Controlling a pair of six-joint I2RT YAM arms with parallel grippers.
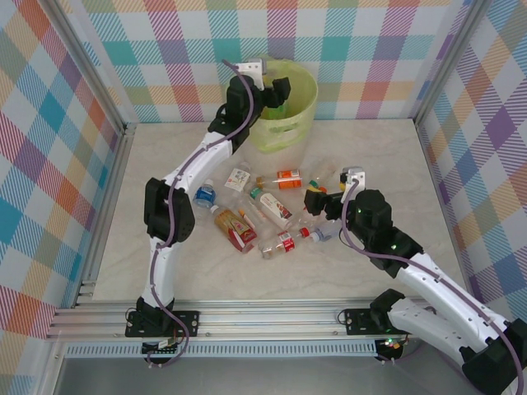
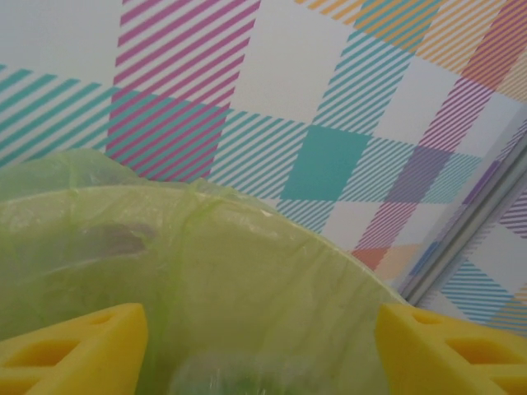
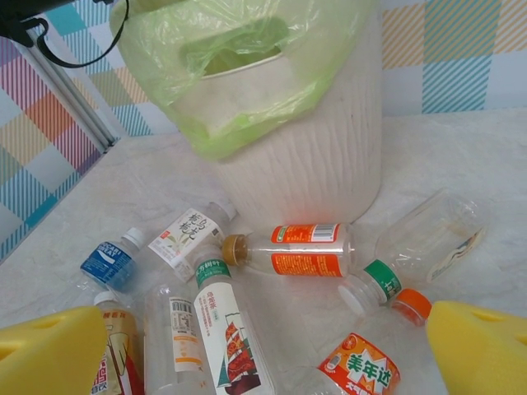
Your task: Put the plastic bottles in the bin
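Bottles (image 1: 276, 210) are strewn across the middle of the worktop (image 1: 370, 156), on the near side of the bin (image 1: 290, 125), which is set at the far edge against the checked wall (image 1: 370, 49). The left pincer (image 1: 276, 95) is held over the bin's bag-lined rim, its yellow fingers (image 2: 74, 346) released and spread, nothing gripped between them. The right pincer (image 1: 316, 197) is poised well above the right of the pile, spread wide and empty. An orange-labelled bottle (image 3: 309, 249) is seen lying just beside the bin's base.
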